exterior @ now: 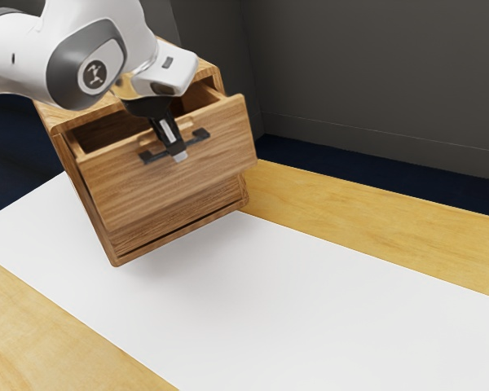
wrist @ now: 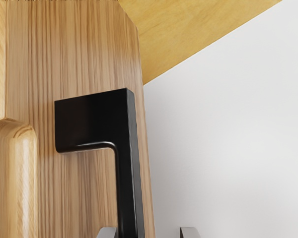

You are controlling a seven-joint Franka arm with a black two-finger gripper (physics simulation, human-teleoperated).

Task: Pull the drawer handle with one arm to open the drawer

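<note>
Your gripper point(exterior: 176, 151) comes down from the white arm point(exterior: 81, 57) onto the black handle point(exterior: 197, 136) of the wooden drawer point(exterior: 191, 179). The drawer stands pulled part-way out of its cabinet point(exterior: 175, 228), and its hollow inside shows just behind the fingers.

Your fingers stand apart, astride the handle's bar. In the wrist view two silver fingertips point(wrist: 107, 232) show, one on each side of that bar. The one on the drawer-front side sits just beside the bar, though you cannot tell whether it touches. The one on the outer side keeps a clear strip of white between itself and the bar. The bar lies between your fingers and is not clamped from both sides.

Ahead of the fingertips the handle turns a square corner, and its foot meets the drawer's face. In the exterior view one dark finger with a pale tip crosses the bar near its middle, so handle shows on both sides of it.

Beneath the fingers and the drawer front spreads a white mat point(exterior: 310, 309). Past the outer fingertip it gives way to the wooden tabletop point(exterior: 375, 212). The cabinet rests at an angle on the mat.
</note>
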